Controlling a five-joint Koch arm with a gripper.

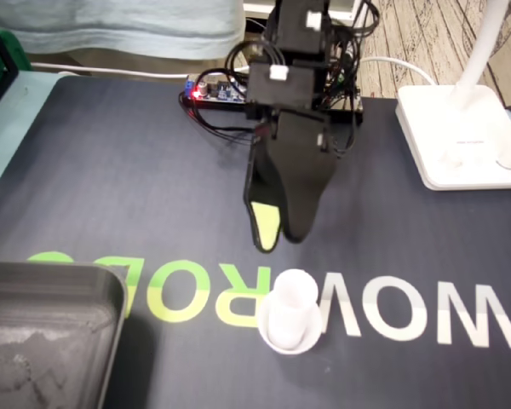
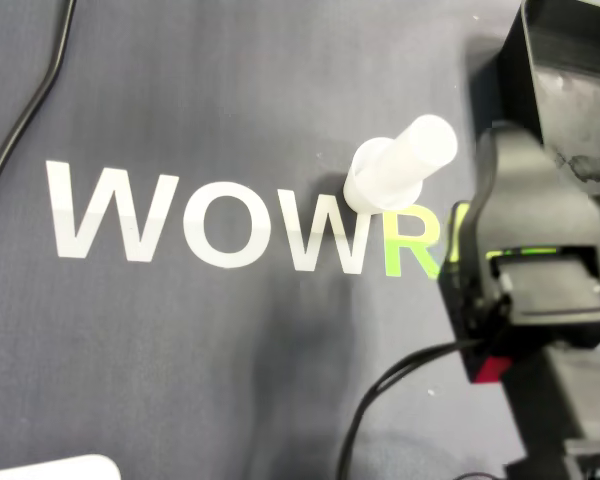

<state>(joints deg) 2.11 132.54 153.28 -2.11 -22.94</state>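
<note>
A small white plastic cylinder with a wider base flange [image 1: 289,312] stands upright on the dark mat, over the white and green lettering. The overhead view has the same cylinder [image 2: 400,165] near the top centre. My gripper [image 1: 280,240] hangs steeply tilted above the mat, just behind the cylinder and a little to its left in the fixed view, clear of it. Its black jaw and its jaw with the yellow-green pad stand part open with nothing between them. From above, the gripper [image 2: 510,170] is a black mass to the right of the cylinder.
A grey tray [image 1: 68,278] sits at the front left corner of the fixed view and shows as the tray [image 2: 570,90] at top right from above. A white lamp base [image 1: 460,136] stands at the right. A lit control board [image 1: 209,92] and cables lie by the arm's base.
</note>
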